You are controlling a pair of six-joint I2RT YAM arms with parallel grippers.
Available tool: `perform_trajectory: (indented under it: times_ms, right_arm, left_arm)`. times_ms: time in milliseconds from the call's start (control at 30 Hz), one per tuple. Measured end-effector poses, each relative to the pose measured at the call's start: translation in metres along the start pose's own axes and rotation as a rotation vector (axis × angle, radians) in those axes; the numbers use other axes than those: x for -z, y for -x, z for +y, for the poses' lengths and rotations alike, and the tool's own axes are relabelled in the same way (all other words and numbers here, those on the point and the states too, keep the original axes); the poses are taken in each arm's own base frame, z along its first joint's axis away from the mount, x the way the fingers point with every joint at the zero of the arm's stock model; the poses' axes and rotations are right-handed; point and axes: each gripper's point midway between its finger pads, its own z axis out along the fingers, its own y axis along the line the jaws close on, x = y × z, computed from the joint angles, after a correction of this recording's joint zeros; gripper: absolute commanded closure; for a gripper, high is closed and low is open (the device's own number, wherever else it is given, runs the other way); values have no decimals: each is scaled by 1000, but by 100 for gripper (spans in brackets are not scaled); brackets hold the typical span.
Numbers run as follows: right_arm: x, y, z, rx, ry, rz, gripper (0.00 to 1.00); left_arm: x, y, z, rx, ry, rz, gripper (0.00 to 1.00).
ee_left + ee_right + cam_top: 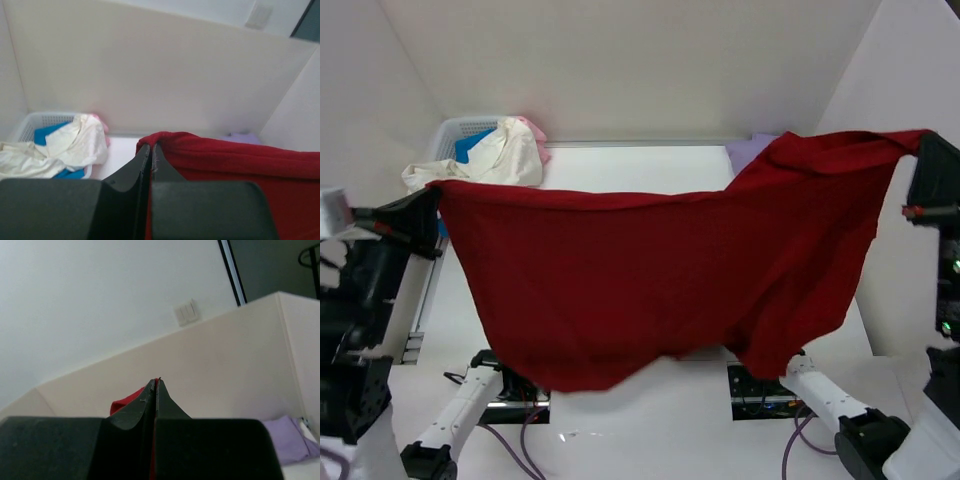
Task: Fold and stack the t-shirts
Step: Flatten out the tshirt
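Top external view: the dark red t-shirt [650, 270] hangs spread in the air above the surface [650, 165], held between both arms.
Its lower hem sags unevenly, so laying it down could trap a crease, and it could cover the lavender t-shirt [752, 152] lying behind. The left fingers [142, 162] and right fingers [147, 400] are pinched closed on its top corners; the right bite seems thin, though poorly seen, and may slip.
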Motion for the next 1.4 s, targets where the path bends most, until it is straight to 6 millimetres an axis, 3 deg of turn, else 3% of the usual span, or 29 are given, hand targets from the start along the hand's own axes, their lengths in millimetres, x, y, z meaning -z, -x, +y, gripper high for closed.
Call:
perform_trajectory:
  times_ms: [33, 167, 300, 333, 433, 500, 567, 633, 767, 867, 900, 933, 1000, 1067, 1100, 1167, 1333, 1400]
  right_arm:
    - [-9, -9, -1, 7, -9, 19, 100]
    - [-54, -83, -12, 60, -60, 172, 100]
    - [-98, -198, -38, 140, -130, 394, 100]
    - [-101, -212, -42, 148, -138, 419, 100]
    - [-110, -281, -63, 190, -180, 553, 100]
    - [-111, -328, -78, 217, -206, 643, 100]
    - [-113, -338, -81, 221, -211, 656, 100]
    - [-126, -352, -84, 220, -213, 646, 100]
    - [-155, -350, -76, 216, -201, 600, 100]
    - [-169, -340, -69, 207, -187, 561, 100]
    - [-171, -336, -67, 205, -184, 553, 100]
    - [-170, -328, -64, 200, -177, 536, 100]
    - [-161, -286, -52, 181, -152, 468, 100]
    - [-138, -244, -42, 155, -122, 411, 100]
    - [-131, -231, -39, 147, -114, 394, 100]
    - [-103, -177, -24, 109, -61, 305, 100]
    - [-8, -40, 9, 9, 93, 46, 100]
    - [16, -1, 18, -15, 136, -31, 100]
  left_arm:
    - [-14, -13, 3, 2, 8, 39, 100]
    - [-51, -58, 15, 6, 40, 164, 100]
    - [-100, -112, 30, 9, 78, 302, 100]
    - [-110, -124, 34, 10, 88, 331, 100]
    - [-145, -181, 48, 13, 117, 453, 100]
    - [-156, -205, 54, 14, 129, 506, 100]
    - [-169, -236, 61, 15, 143, 569, 100]
    - [-182, -250, 65, 15, 147, 587, 100]
    - [-216, -260, 68, 14, 146, 587, 100]
    - [-226, -249, 66, 9, 140, 567, 100]
    - [-227, -241, 64, 8, 136, 552, 100]
    - [-228, -215, 58, 5, 119, 495, 100]
    - [-219, -184, 49, 4, 96, 429, 100]
    - [-199, -163, 42, 5, 77, 385, 100]
    - [-177, -146, 36, 5, 63, 356, 100]
    - [-139, -113, 26, 4, 35, 278, 100]
    - [-6, -18, 0, 0, -30, -13, 100]
    - [30, 8, -6, 0, -44, -105, 100]
